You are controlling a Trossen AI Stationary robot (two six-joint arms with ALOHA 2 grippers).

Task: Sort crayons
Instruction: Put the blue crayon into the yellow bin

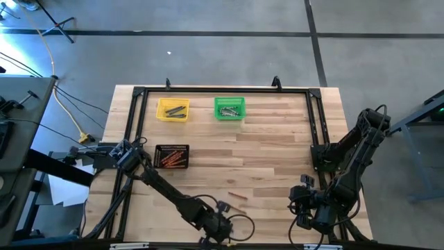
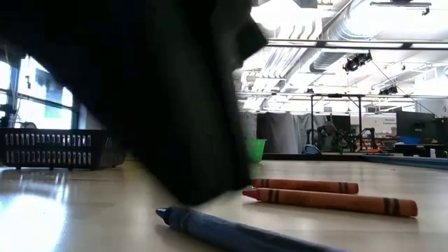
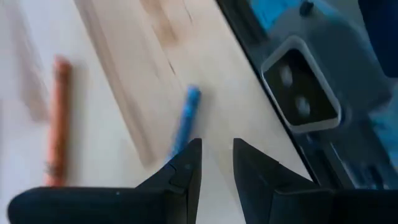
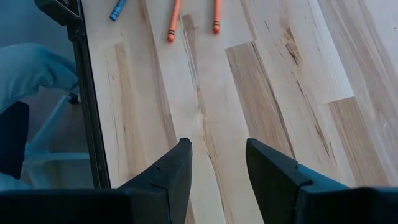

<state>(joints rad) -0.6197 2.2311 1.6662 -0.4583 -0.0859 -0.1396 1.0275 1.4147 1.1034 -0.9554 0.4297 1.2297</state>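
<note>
A blue crayon (image 3: 185, 121) lies flat on the wood near the table's front edge; it also shows in the low view (image 2: 231, 231). My left gripper (image 3: 217, 160) hangs open low over its near end, one fingertip (image 3: 189, 165) in front of that end and bare table in the gap. Two orange-red crayons (image 2: 304, 185) (image 2: 336, 201) lie side by side just beyond; the high view shows them as well (image 1: 236, 196). My right gripper (image 4: 217, 163) waits open above the front right of the table (image 1: 305, 212), with nothing between its fingers.
A black mesh bin (image 1: 172, 156) holding orange-red crayons stands at the left. A yellow bin (image 1: 173, 110) and a green bin (image 1: 229, 108), each with dark sticks, stand at the back. A black frame rail (image 4: 87, 106) runs along the table's edge.
</note>
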